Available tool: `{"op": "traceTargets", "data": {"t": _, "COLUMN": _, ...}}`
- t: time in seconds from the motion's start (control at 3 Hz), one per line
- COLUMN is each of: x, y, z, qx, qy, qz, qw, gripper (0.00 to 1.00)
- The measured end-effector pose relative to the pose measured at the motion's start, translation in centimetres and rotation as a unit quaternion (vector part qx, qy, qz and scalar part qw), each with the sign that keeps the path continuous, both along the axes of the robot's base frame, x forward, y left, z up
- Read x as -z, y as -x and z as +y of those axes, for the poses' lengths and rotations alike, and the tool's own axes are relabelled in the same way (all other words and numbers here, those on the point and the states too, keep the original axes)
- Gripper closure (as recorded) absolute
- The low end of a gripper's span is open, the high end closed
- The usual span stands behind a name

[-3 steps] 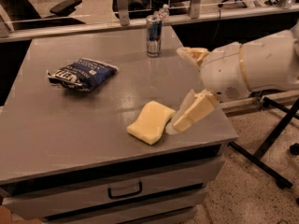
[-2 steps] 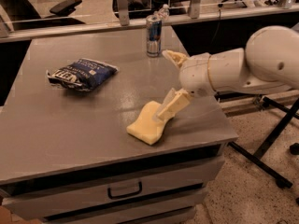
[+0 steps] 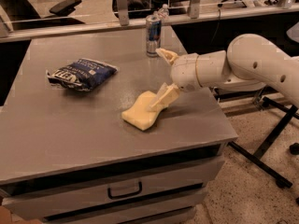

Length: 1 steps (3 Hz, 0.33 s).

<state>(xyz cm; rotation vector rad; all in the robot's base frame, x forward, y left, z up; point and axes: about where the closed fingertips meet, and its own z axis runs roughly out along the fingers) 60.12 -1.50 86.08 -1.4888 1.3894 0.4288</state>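
A pale yellow sponge lies flat on the grey table, near its right front. My gripper reaches in from the right on a white arm and stands open, its fingers spread wide. The lower finger rests on or just over the sponge's right end; contact cannot be told. The upper finger points up and left, toward a blue and silver can standing at the table's back edge. Nothing is held between the fingers.
A blue chip bag lies on the table's left half. A clear bottle stands just behind the can. Below the tabletop is a drawer with a handle. Black stand legs cross the floor at right.
The arm has swung left over the table. The gripper moved from the sponge's right side to above its right end, and the lower finger now overlaps the sponge.
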Motion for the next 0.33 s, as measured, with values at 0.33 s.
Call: {"op": "traceTargets", "data": {"t": 0.33, "x": -0.01, "y": 0.0, "z": 0.01, "qx": 0.0, "qy": 0.0, "qz": 0.0, "qw": 1.0, "gripper": 0.0}}
